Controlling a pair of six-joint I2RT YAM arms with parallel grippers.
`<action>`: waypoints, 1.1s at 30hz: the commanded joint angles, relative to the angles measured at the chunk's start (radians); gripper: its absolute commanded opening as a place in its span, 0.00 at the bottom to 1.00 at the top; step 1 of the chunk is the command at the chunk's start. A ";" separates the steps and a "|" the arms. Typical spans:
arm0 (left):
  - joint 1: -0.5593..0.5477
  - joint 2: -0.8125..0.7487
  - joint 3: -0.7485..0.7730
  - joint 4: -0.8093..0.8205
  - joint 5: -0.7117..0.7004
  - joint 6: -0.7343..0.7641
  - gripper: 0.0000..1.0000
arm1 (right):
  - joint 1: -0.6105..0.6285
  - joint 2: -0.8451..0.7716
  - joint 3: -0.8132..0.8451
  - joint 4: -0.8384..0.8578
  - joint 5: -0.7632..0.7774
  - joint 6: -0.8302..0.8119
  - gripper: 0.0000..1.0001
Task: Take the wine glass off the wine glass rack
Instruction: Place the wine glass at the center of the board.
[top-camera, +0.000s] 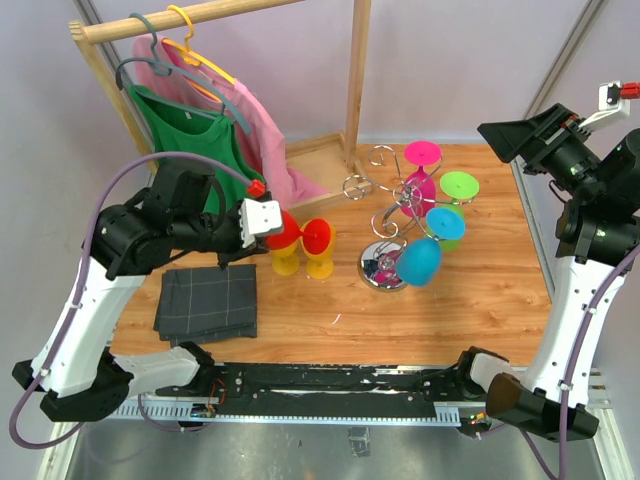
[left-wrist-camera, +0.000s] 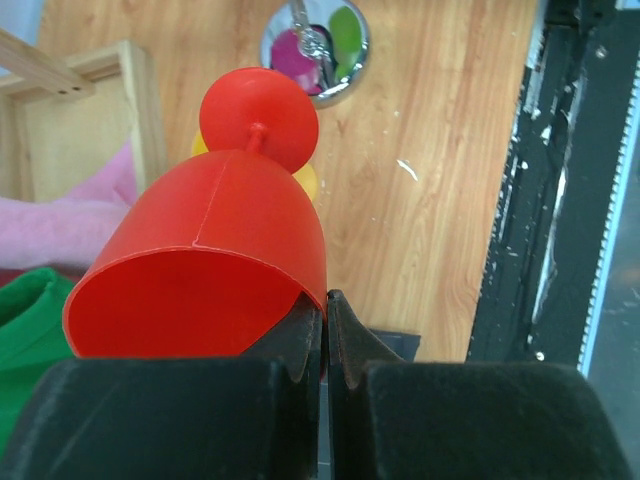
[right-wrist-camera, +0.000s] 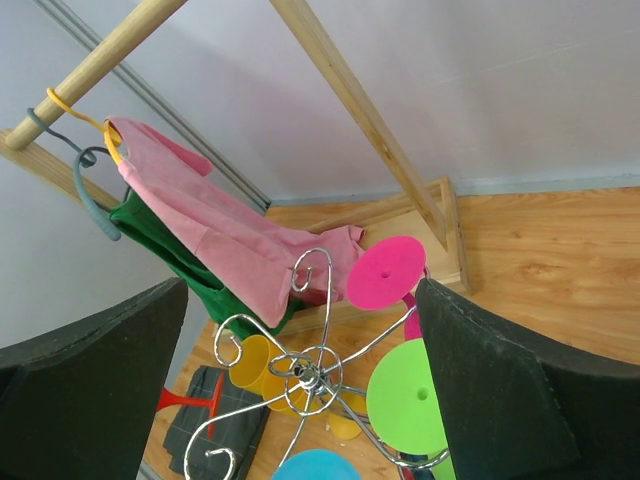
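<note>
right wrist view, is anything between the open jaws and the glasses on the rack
Nothing visible. The right gripper is open, up and to the right of the wine glass rack, with only air between. The pink glass and green glass are nearest.

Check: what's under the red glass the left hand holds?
Two yellow glasses sit under the red glass, which the left hand pinches by its rim. From above, the red glass covers their upper parts, so contact can't be judged.
</note>
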 joint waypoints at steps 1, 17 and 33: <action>-0.051 -0.004 -0.026 -0.063 -0.012 0.045 0.00 | -0.025 -0.009 0.039 -0.024 0.024 -0.038 0.99; -0.069 0.027 -0.286 -0.063 -0.096 0.155 0.00 | -0.040 -0.031 0.037 -0.056 0.018 -0.044 0.99; -0.069 0.169 -0.379 -0.039 -0.136 0.246 0.00 | -0.047 -0.046 0.030 -0.063 0.018 -0.034 0.99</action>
